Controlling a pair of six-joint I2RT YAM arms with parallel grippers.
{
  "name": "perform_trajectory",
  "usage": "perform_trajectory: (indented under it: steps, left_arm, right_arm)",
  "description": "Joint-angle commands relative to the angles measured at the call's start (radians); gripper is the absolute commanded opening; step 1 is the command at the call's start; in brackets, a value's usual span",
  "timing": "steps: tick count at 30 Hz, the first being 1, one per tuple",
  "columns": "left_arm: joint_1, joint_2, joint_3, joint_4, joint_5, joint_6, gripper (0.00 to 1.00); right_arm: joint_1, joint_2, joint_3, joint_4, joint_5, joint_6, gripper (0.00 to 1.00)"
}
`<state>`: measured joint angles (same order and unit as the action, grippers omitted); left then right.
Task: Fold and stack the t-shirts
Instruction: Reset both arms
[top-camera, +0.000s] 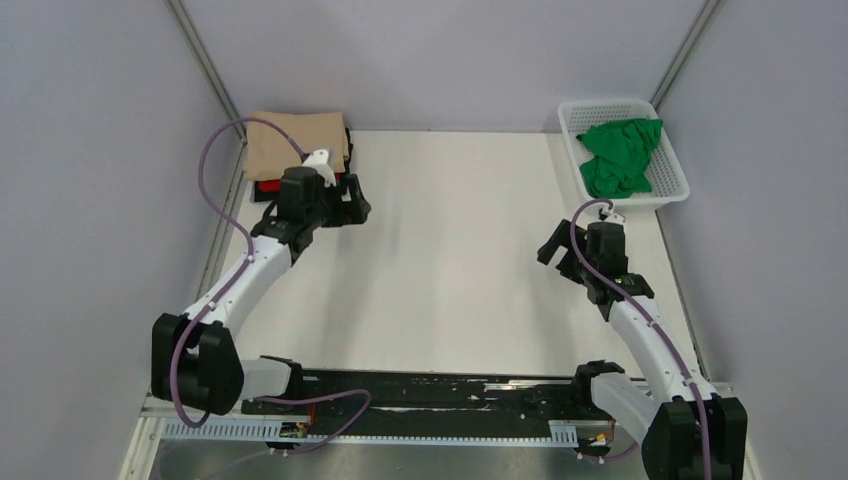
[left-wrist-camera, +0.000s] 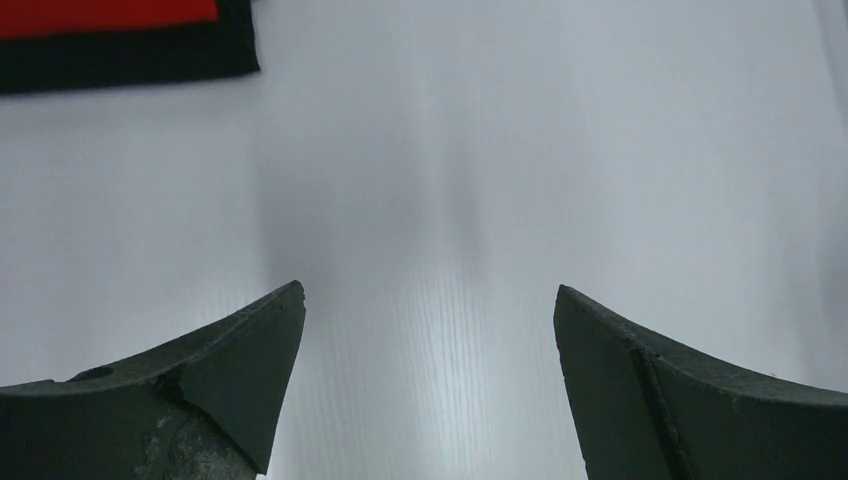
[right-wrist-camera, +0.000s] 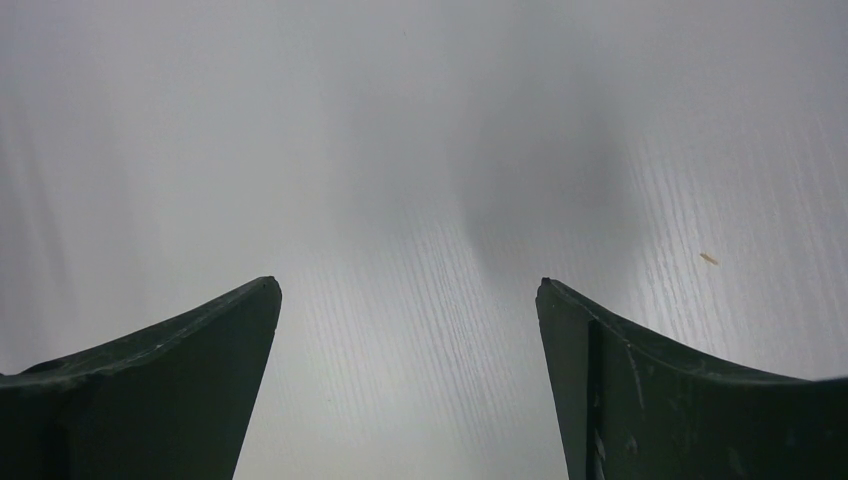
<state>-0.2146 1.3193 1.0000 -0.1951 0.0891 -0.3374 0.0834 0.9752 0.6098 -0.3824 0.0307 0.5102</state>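
Note:
A folded tan t-shirt (top-camera: 298, 144) tops a stack at the table's back left, with a red shirt (top-camera: 266, 187) and a black one under it. The red (left-wrist-camera: 105, 12) and black (left-wrist-camera: 130, 62) edges show at the upper left of the left wrist view. A crumpled green t-shirt (top-camera: 620, 155) lies in the white basket (top-camera: 672, 190) at the back right. My left gripper (top-camera: 352, 203) is open and empty just right of the stack, seen from its wrist (left-wrist-camera: 428, 300). My right gripper (top-camera: 556, 252) is open and empty over bare table below the basket, seen from its wrist (right-wrist-camera: 408, 288).
The white table (top-camera: 450, 250) lies between the two arms. Grey walls close in the left, back and right sides. A black rail (top-camera: 440, 385) with cables runs along the near edge.

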Motion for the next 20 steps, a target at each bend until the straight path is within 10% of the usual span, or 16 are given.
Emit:
perform_trajectory:
  steps: [1, 20]
  left_arm:
    - [-0.051, -0.112, -0.168, 0.006, 0.003, -0.105, 1.0]
    - [-0.152, -0.36, -0.308, -0.079, -0.14, -0.106, 1.0]
  right_arm:
    - [-0.004, -0.074, -0.074, 0.06, -0.002, -0.002, 1.0]
    - [-0.004, -0.185, -0.134, 0.109, 0.014, 0.053, 1.0]
